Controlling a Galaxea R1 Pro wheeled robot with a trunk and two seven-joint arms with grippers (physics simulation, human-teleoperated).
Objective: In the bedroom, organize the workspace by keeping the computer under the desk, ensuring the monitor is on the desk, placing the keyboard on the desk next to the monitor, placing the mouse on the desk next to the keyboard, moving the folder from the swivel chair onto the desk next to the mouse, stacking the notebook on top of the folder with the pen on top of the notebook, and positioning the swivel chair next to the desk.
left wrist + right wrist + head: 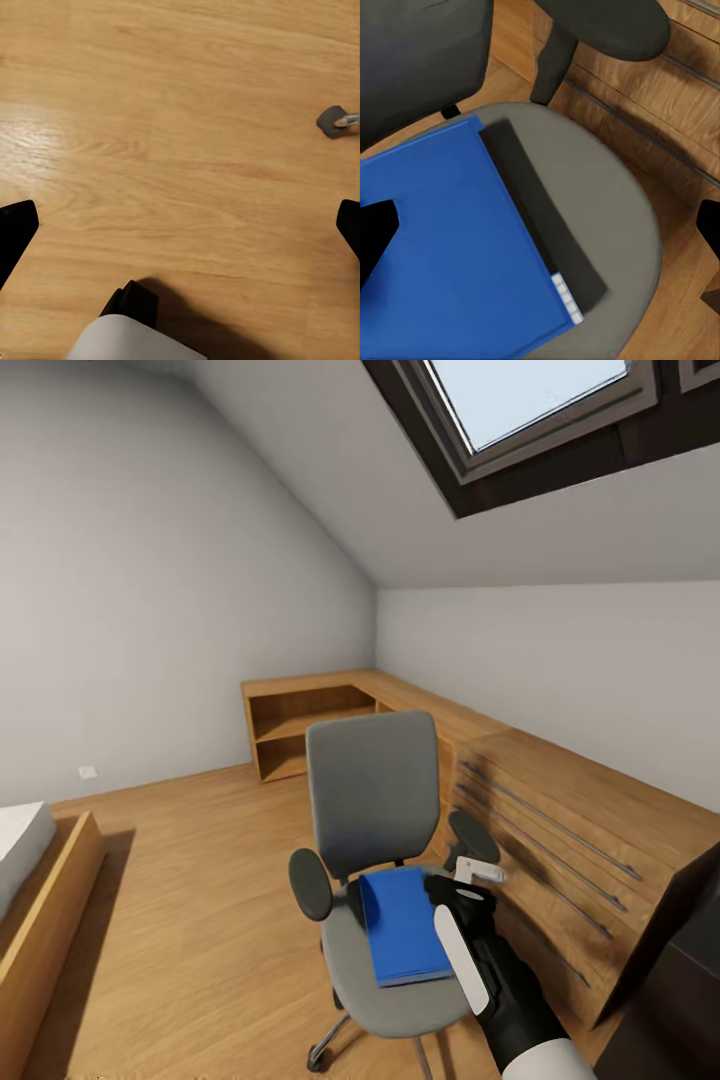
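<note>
The swivel chair [372, 790] stands in front of me, its grey seat [607, 187] toward me. On the seat lies the blue folder [402, 925] [450, 247]. Its dark shadow falls along one edge, and pale tabs show at its corner. My right gripper [462, 885] [540, 232] hovers open over the seat beside the folder's right edge, holding nothing. My left gripper [180, 229] hangs open over bare wooden floor. The desk's dark corner [680, 980] shows at the lower right. Computer, monitor, keyboard, mouse and pen are out of view.
A light wooden dresser [560, 840] with long bar handles stands close behind the chair's right armrest [474, 834]. A low wooden shelf [300, 725] fills the far corner. A bed frame [40, 920] sits at the left. A chair castor [334, 120] rests on the floor.
</note>
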